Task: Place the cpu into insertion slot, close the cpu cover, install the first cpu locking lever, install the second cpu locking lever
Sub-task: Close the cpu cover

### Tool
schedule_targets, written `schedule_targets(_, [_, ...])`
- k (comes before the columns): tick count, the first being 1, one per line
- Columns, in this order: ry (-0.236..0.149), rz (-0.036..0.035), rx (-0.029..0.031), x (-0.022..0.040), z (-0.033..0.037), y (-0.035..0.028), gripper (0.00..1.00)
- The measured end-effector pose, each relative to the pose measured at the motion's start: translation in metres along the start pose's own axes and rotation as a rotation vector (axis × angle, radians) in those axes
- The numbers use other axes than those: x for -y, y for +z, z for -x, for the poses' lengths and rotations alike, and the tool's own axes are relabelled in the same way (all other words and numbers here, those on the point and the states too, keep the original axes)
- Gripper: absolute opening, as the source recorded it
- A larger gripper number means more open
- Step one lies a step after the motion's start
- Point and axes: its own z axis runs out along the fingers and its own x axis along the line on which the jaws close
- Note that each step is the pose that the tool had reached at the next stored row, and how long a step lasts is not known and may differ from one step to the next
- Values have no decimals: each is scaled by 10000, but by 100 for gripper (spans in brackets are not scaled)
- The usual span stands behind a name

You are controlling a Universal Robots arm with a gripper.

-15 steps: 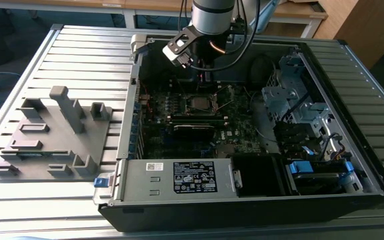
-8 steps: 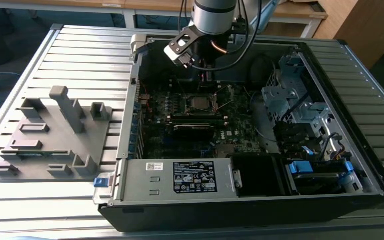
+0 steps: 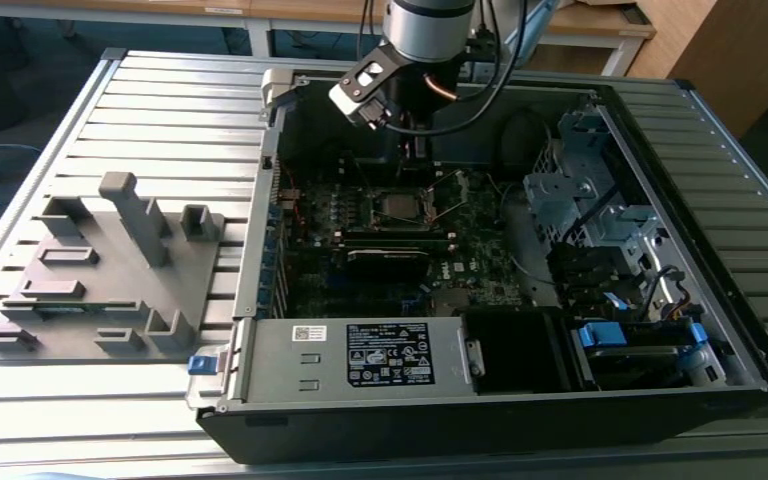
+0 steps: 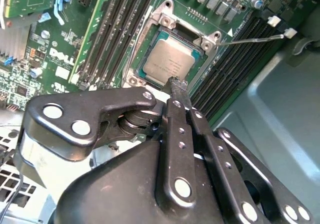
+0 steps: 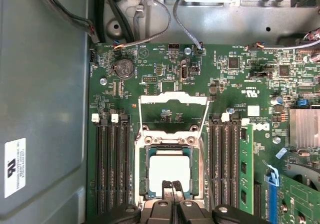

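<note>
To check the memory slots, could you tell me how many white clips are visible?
4: two white clips on one side of the cpu, two opposite; others may be hidden.

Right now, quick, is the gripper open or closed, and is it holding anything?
The gripper: closed, holding nothing, poised at the edge of the cpu in the insertion slot.

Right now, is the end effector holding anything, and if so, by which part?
Nothing is held: the end effector is shut and empty, its tip at the edge of the cpu, which lies in the insertion slot.
</note>
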Motion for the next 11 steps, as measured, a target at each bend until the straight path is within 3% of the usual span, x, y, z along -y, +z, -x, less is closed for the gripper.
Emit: schedule_targets(11, [1, 0, -2, -13, 0, -11, 10])
